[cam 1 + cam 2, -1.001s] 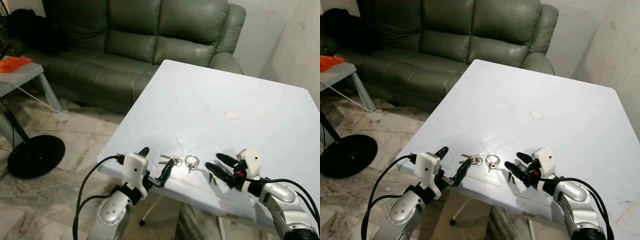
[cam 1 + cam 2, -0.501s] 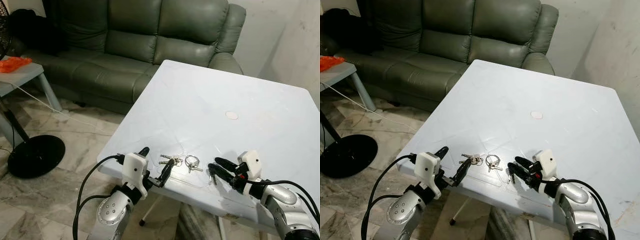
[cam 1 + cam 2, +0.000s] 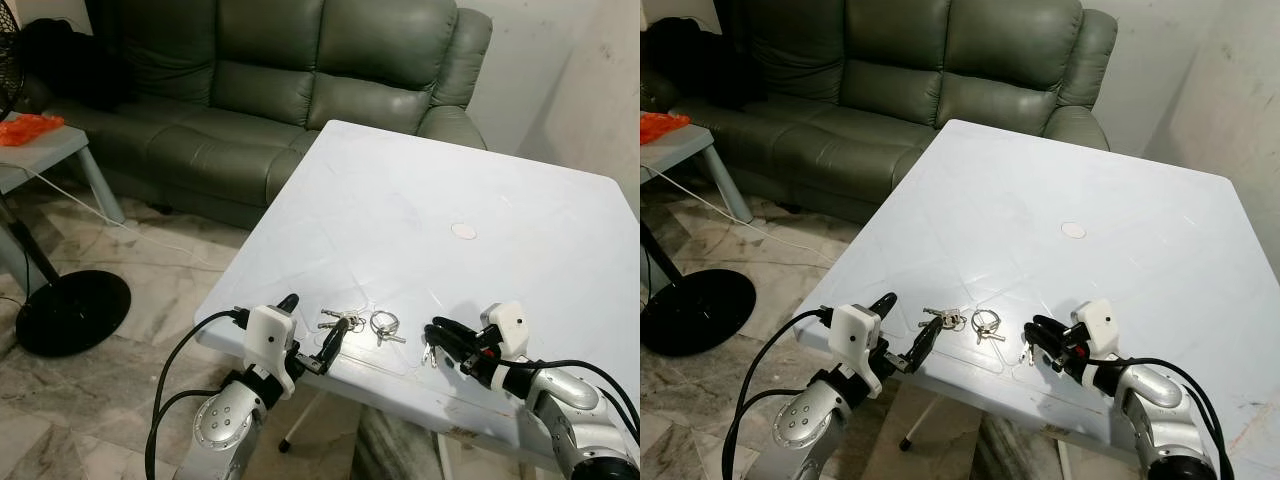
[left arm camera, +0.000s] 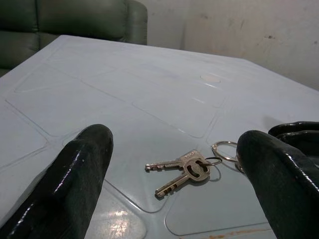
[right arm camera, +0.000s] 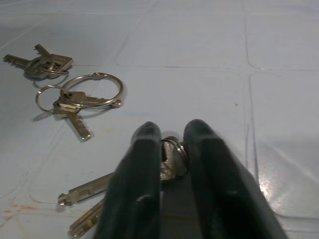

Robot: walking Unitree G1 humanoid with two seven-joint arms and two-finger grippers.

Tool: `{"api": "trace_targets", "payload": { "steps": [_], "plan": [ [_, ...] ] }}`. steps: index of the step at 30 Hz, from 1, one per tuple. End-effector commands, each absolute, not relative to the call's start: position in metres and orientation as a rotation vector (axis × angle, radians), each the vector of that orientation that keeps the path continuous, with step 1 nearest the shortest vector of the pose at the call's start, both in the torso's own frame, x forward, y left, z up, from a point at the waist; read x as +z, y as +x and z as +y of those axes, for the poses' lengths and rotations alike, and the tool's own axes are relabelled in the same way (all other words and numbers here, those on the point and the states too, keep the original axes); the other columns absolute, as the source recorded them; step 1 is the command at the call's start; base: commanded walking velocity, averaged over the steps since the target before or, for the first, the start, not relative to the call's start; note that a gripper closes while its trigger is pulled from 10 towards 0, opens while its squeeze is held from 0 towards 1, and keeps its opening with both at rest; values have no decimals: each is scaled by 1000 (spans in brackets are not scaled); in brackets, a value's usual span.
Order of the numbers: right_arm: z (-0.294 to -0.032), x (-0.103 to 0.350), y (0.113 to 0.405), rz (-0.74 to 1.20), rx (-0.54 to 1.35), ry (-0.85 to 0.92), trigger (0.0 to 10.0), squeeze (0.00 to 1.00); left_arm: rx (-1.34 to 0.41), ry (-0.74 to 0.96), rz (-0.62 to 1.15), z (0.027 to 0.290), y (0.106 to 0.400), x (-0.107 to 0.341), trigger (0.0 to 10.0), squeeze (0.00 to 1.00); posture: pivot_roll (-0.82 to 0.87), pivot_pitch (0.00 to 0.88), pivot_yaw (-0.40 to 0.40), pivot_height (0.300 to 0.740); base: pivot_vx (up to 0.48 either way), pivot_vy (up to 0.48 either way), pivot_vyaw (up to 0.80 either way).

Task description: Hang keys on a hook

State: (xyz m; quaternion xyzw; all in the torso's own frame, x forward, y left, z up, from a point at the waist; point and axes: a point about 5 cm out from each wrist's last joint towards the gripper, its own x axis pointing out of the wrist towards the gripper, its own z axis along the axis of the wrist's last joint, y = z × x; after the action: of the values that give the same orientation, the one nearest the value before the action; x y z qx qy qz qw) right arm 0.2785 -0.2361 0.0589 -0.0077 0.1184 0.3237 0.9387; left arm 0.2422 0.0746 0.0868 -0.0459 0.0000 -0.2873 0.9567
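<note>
Now right gripper [image 5: 167, 149] pinches the keys [image 5: 167, 159] on the table [image 3: 420, 200].

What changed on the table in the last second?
The right gripper came down from open and closed its fingers on the nearest key bunch at the table's front edge. The left gripper stayed open and the other two key sets stayed put.

Head stereo: looks forward and down, mid-range, at the pale blue plastic tabletop [image 3: 440, 200].
Wrist views: low and close, sharing the small silver keys [image 4: 182, 169].
</note>
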Motion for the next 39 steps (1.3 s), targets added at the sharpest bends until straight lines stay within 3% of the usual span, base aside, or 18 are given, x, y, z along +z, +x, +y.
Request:
{"api": "trace_targets", "payload": {
  "steps": [1,2,17,38,39],
  "plan": [
    [-245,60,278,248,634,-28,10000,1000,-603,-86,-2,72,241,89,10000,0,-14,45,-79,740,0,0,0],
    [-246,61,279,247,627,-27,10000,0,-602,-86,-2,72,241,89,10000,0,-14,45,-79,740,0,0,0],
    [-250,67,277,192,647,90,10000,0,-598,-89,3,72,240,88,10000,0,-17,50,-78,740,0,0,0],
    [-261,62,270,242,649,20,10000,0,-604,-87,2,72,239,89,10000,0,-19,50,-74,740,0,0,0],
    [-263,62,269,244,646,18,8824,0,-603,-87,2,72,239,89,10000,0,-18,50,-75,740,0,0,0]
  ]
}}
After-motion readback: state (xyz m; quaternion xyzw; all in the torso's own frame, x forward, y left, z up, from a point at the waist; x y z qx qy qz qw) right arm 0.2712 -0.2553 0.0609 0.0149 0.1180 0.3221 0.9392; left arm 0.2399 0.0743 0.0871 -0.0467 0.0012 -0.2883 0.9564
